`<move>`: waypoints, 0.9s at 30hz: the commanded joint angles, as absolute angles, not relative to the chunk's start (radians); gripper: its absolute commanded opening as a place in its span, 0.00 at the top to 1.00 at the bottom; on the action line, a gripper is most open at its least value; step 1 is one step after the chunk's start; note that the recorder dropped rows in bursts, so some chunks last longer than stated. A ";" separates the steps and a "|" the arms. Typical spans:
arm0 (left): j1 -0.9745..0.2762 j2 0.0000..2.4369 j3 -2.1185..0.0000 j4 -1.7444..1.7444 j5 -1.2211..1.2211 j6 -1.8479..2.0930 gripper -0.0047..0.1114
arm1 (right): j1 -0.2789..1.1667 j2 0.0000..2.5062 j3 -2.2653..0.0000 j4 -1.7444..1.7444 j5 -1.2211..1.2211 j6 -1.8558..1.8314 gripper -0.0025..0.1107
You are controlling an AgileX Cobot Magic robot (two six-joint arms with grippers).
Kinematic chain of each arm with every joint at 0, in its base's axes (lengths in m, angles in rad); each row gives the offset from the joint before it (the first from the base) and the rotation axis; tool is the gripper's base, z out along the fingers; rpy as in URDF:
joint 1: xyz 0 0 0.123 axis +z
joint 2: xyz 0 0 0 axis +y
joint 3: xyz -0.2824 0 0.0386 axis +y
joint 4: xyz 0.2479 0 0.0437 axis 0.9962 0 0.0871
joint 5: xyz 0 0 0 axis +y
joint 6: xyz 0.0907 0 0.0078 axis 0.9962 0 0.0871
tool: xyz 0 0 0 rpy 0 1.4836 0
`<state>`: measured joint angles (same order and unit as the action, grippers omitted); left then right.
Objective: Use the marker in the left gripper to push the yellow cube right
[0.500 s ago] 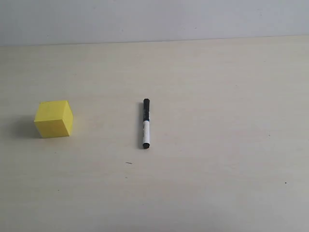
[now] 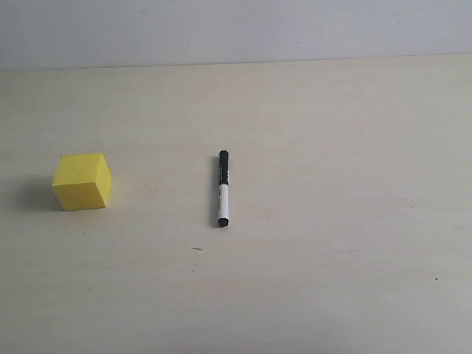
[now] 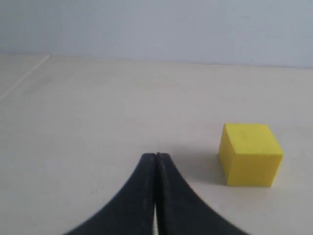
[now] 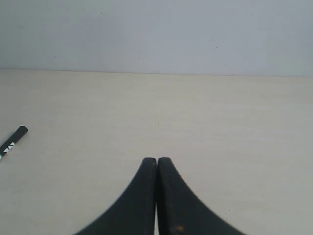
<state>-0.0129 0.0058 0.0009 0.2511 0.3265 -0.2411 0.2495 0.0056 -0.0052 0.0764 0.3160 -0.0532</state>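
Note:
The yellow cube (image 2: 82, 181) rests on the pale table at the left of the exterior view. The marker (image 2: 223, 189) lies loose on the table near the middle, black cap pointing away, white barrel nearer. Neither gripper shows in the exterior view. In the left wrist view my left gripper (image 3: 155, 156) is shut with nothing between its black fingers, and the yellow cube (image 3: 250, 153) sits a little ahead and to one side of it. My right gripper (image 4: 156, 160) is also shut and empty, with the marker's cap (image 4: 13, 140) at the frame's edge.
The pale wooden table (image 2: 332, 184) runs back to a plain grey wall (image 2: 236, 29). A table seam or edge line (image 3: 24, 78) shows in the left wrist view. A small dark speck (image 2: 197, 249) lies in front of the marker.

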 commanded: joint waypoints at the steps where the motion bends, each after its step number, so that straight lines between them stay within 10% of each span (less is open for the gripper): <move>1: -0.011 0.000 0.000 0.241 0.027 -0.293 0.96 | 0.245 0.000 0.000 0.073 0.300 -0.050 0.98; 19: -0.011 0.064 -0.182 0.042 -0.709 -0.685 0.96 | 0.245 0.000 0.000 0.073 0.300 -0.050 0.98; 24: -0.011 0.467 -0.654 0.064 -0.346 -0.560 0.96 | 0.245 0.000 0.000 0.073 0.300 -0.050 0.98; 27: -0.060 0.906 -1.090 0.158 0.486 -0.543 0.96 | 0.245 0.000 0.000 0.073 0.300 -0.050 0.98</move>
<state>-0.0241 0.6984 -0.9114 0.1470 -0.0219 -0.5857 0.2495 0.0056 -0.0052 0.0764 0.3143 -0.0532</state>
